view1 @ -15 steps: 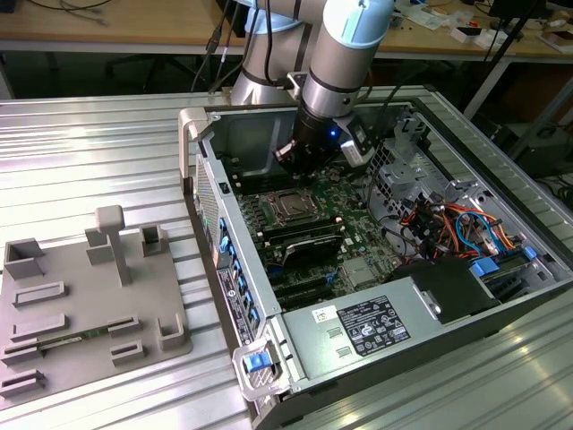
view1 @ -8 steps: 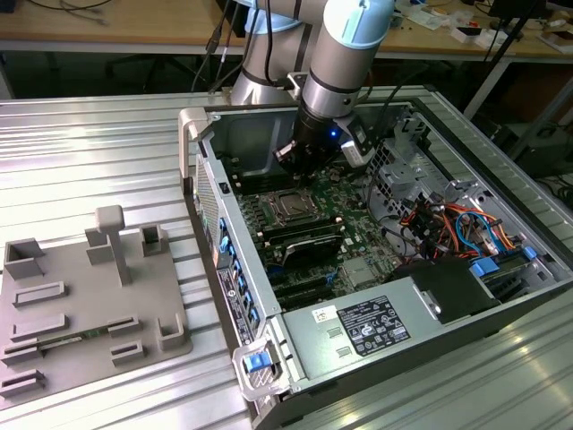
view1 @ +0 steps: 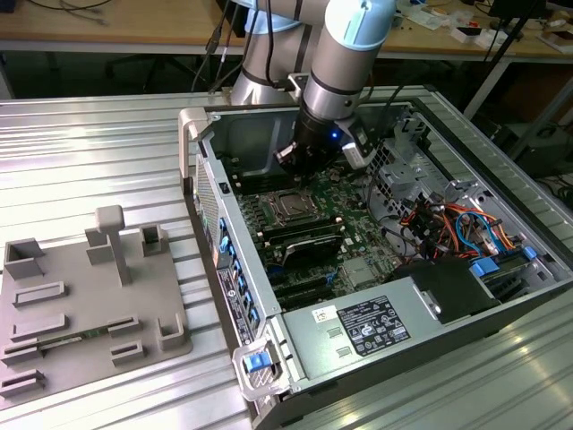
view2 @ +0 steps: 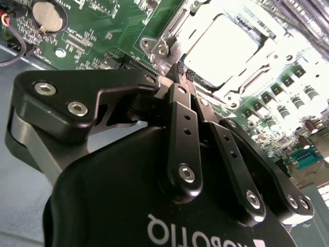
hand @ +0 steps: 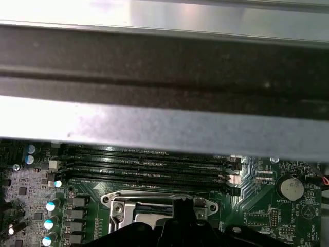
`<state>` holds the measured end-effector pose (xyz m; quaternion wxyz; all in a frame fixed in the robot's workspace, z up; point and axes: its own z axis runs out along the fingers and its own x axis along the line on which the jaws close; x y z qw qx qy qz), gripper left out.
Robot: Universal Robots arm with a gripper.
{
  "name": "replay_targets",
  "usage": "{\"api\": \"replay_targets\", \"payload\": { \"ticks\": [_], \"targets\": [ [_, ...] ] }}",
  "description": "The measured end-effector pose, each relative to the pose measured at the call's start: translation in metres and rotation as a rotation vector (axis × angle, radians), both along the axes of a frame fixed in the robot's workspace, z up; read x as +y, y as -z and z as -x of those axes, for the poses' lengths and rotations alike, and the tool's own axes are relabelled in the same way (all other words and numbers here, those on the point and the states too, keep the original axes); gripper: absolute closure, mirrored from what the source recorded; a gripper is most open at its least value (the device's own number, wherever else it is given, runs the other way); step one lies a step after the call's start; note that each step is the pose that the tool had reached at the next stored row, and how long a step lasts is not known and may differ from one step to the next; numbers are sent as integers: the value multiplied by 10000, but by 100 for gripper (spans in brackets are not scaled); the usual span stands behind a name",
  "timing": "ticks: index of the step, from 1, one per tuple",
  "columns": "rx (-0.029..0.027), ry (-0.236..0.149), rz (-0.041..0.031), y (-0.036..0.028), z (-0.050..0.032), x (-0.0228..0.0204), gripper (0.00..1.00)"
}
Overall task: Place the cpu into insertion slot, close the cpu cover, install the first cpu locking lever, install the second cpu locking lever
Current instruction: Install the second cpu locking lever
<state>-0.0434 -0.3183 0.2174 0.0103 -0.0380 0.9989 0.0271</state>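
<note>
The cpu [view2: 218,46] lies flat in the insertion slot [view1: 291,208], its silvery top glaring bright in the second wrist view. The cpu cover [view2: 163,36] is down around it as a silver frame, whose edge also shows in the first wrist view [hand: 149,198]. My gripper [view2: 183,71] is shut, fingertips pressed together with nothing visible between them. The tips hover at the edge of the socket, near one corner of the frame. In the exterior view the gripper [view1: 298,172] hangs inside the open computer case just behind the socket. I cannot make out how the locking levers stand.
Long black memory slots [hand: 149,167] run beside the socket. A round coin battery [view2: 47,15] sits on the green board. The case wall [view1: 204,170] and a bundle of cables [view1: 448,219] flank the board. A grey fixture plate [view1: 85,305] lies on the table outside the case.
</note>
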Motion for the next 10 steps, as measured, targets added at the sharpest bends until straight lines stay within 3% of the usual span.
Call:
{"api": "replay_targets", "payload": {
  "ticks": [4, 10],
  "targets": [
    [0, -1, -1, 0, 0, -58, 89],
    [0, 0, -1, 0, -54, -74, 89]
  ]
}}
